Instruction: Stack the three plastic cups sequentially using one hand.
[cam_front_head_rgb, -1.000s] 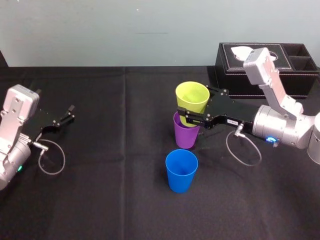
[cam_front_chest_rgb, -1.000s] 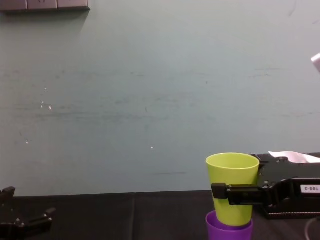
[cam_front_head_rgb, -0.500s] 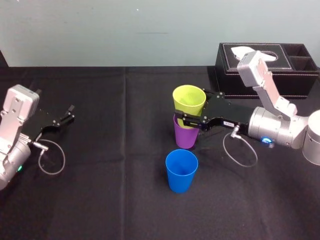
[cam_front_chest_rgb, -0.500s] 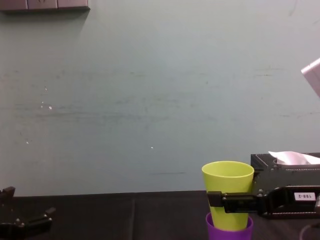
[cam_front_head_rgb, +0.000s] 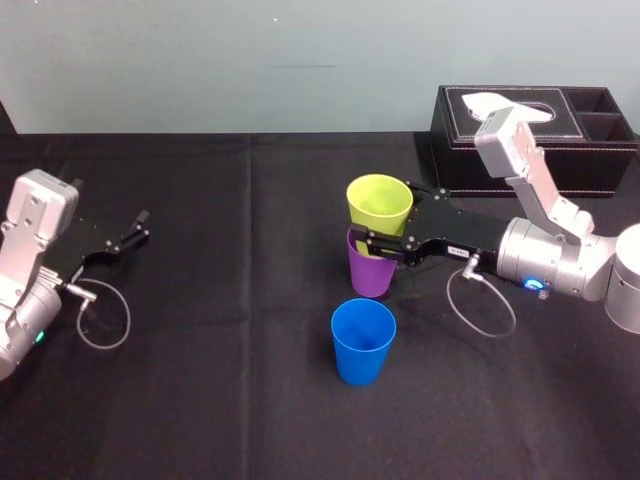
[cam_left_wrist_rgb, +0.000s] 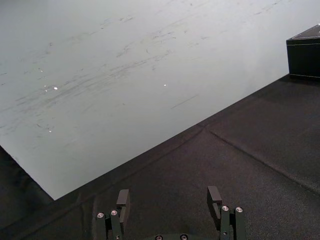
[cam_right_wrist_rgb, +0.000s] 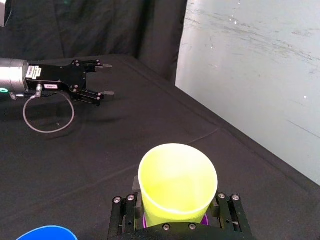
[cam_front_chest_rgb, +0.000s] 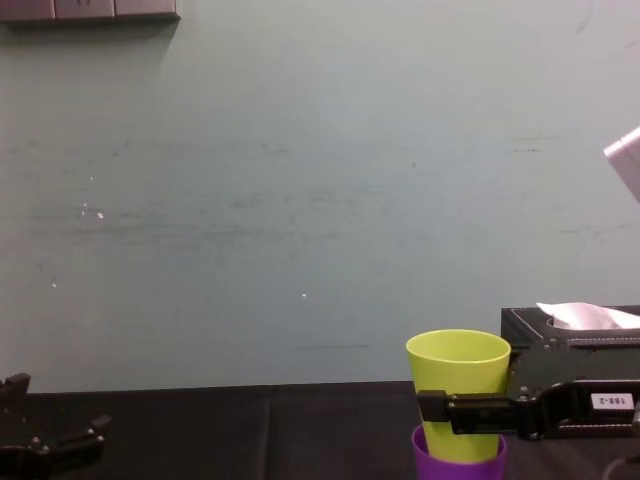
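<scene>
My right pincer (cam_front_head_rgb: 378, 225) clamps the yellow-green cup (cam_front_head_rgb: 380, 203) upright, part-nested in the purple cup (cam_front_head_rgb: 370, 275) so it seats squarely. Left pincer (cam_front_head_rgb: 146, 224) parked far left, spread apart.

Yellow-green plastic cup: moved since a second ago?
Yes: yellow-green plastic cup, in the right gripper, sank into the purple plastic cup; rim, earlier level with the black tissue box top, now below; left gripper parked.
</scene>
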